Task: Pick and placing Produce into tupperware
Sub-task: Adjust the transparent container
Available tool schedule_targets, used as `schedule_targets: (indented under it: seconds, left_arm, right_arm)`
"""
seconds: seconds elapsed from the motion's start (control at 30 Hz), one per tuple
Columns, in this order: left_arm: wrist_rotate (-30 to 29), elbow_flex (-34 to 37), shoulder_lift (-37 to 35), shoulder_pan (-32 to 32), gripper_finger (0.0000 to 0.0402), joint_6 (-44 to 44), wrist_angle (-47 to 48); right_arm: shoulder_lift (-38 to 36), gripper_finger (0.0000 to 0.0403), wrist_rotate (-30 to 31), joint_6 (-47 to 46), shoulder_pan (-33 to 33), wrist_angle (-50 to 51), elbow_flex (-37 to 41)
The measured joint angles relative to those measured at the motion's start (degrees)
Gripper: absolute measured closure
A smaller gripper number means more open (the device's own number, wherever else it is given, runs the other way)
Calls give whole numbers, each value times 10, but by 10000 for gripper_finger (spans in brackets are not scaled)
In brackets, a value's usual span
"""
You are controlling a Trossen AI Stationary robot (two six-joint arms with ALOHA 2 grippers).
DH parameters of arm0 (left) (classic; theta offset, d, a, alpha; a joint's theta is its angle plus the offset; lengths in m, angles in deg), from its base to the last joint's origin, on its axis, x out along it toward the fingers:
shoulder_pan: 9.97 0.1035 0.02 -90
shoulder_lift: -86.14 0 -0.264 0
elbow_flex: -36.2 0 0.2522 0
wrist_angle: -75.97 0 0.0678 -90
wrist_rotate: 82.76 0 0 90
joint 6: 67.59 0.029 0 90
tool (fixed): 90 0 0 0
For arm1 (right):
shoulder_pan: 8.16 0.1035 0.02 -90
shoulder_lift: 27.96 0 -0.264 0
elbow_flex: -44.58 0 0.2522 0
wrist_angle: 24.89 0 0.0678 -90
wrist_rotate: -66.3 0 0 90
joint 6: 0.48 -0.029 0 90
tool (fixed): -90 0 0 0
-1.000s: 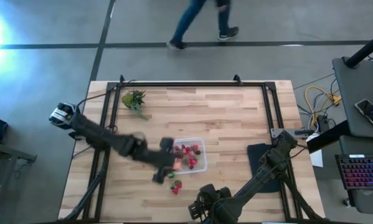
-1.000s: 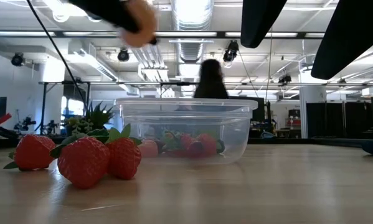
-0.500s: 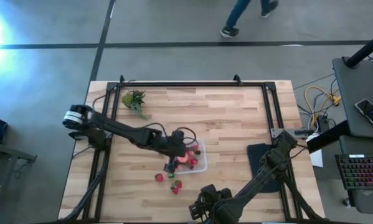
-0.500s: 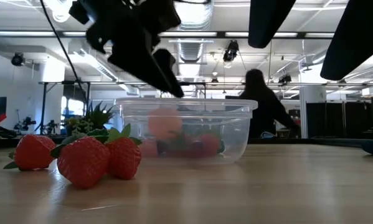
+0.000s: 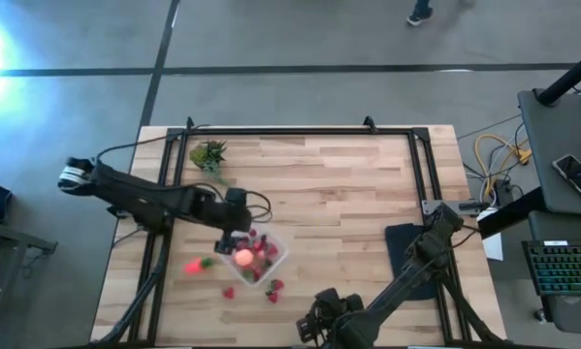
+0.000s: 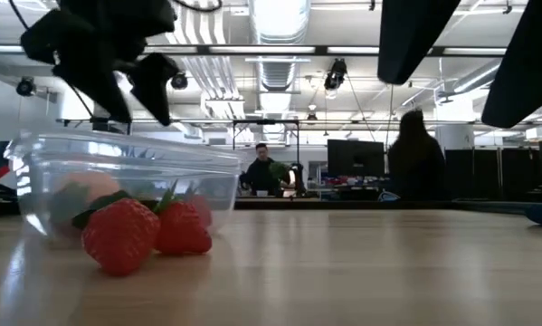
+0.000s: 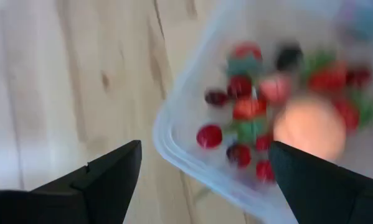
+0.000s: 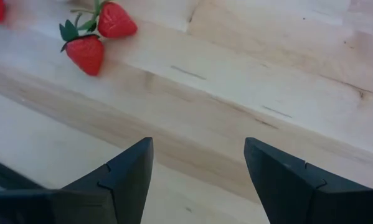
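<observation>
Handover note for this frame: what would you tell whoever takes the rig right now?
Left pincer: open, empty, over the tub's back-left edge.
Right pincer: open, empty, parked at the table's front edge.
Tub: sits left of table centre, askew to the table edges.
Done: most strawberries and the orange fruit are in the tub.
Left: two berries touching in front of the tub, one to their left, and a blurred orange-red item left of the tub.
Leafy clump sits at the back left.
</observation>
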Motion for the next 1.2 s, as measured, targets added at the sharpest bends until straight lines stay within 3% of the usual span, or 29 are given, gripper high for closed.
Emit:
schedule_targets:
  seconds: [0.07, 0.23, 0.43, 0.57, 0.73, 0.93, 1.2]
  left_arm:
    - [1, 12, -26, 12, 66, 0, -31]
    - [-2, 15, -40, 30, 66, -3, -10]
    - [-13, 25, -45, 30, 66, -38, 184]
    - [16, 75, -86, 17, 77, -106, 225]
    - [113, 140, -114, -14, 99, -221, 109]
    - [110, 143, -73, -48, 115, -272, -14]
    - [110, 95, 47, -50, 117, -233, -165]
  right_arm:
    - [0, 158, 2, -1, 0, 0, 2]
    - [0, 158, 2, -3, 0, -1, 3]
    - [0, 158, 2, -26, 2, -5, 3]
    - [0, 158, 1, -27, 3, -5, 3]
    - [0, 158, 2, -27, 3, -3, 3]
    - [0, 158, 1, -29, 3, -3, 3]
    - [0, 158, -3, -35, 5, -4, 3]
